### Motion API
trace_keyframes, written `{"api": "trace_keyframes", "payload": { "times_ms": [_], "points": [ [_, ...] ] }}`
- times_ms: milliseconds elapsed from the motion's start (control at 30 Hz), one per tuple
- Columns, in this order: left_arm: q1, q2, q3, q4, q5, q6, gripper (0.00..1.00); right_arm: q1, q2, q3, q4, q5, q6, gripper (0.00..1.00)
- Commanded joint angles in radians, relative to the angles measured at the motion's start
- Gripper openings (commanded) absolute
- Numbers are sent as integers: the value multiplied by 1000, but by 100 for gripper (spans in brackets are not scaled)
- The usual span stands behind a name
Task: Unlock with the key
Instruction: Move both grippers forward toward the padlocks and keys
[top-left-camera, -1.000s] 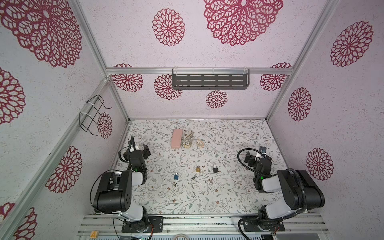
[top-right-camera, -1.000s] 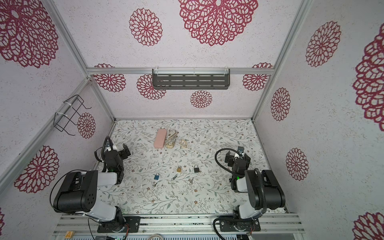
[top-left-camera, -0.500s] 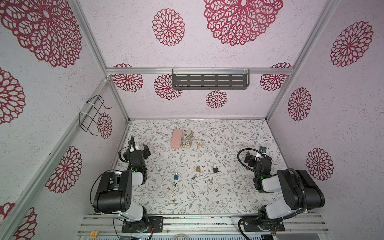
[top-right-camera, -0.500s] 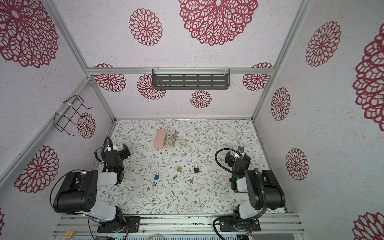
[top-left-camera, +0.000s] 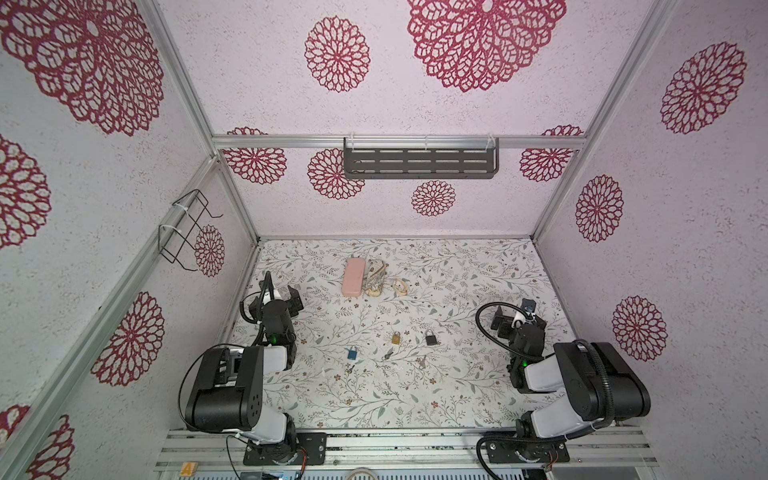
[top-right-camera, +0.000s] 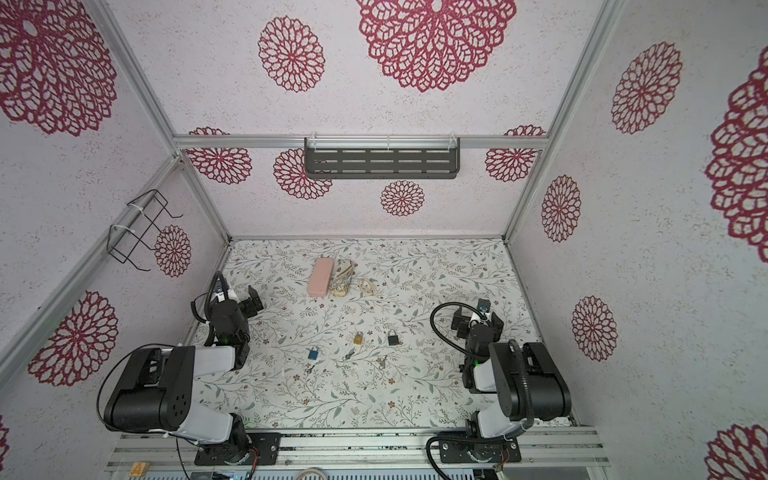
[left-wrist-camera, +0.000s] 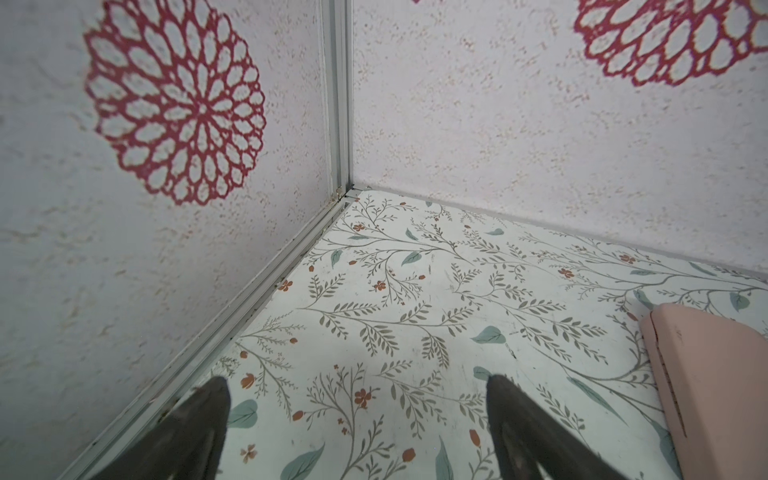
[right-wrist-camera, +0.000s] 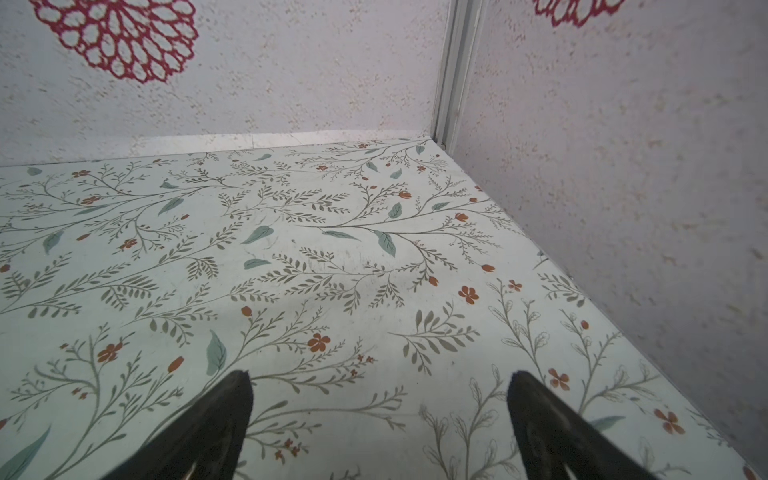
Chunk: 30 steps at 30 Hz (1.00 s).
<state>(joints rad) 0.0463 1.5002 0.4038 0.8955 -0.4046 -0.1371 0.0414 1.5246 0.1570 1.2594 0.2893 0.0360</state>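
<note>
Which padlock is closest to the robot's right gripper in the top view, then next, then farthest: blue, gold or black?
1. Black padlock, on the right, closest to the right gripper.
2. Gold padlock, in the middle.
3. Blue padlock, farthest left.

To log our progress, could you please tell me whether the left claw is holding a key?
No, the left claw stands open above the table with nothing in it.
</note>
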Motion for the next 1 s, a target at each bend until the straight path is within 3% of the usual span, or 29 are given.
{"api": "trace_keyframes", "payload": {
  "times_ms": [0, 200, 267, 400, 500, 567, 767, 967],
  "points": [
    [-13, -61, -24, -19, -21, 32, 97, 2, -70, 3, 49, 28, 2, 99],
    [-15, -220, -14, -197, 11, -9, 97, 0, -237, 62, -236, 28, 40, 99],
    [-13, -285, 11, -306, 35, -72, 97, -4, -293, 122, -410, 12, 86, 99],
    [-1, -379, 61, -456, 114, -179, 97, -10, -357, 197, -583, -45, 139, 99],
    [20, -425, 96, -534, 158, -303, 97, -17, -401, 253, -743, -25, 282, 99],
    [35, -448, 122, -596, 186, -393, 97, -21, -435, 278, -850, -81, 332, 99],
    [75, -455, 124, -645, 267, -571, 97, -38, -508, 195, -814, -240, 477, 99],
    [107, -439, 125, -678, 391, -610, 97, -40, -530, 245, -997, -182, 564, 99]
  ]
}}
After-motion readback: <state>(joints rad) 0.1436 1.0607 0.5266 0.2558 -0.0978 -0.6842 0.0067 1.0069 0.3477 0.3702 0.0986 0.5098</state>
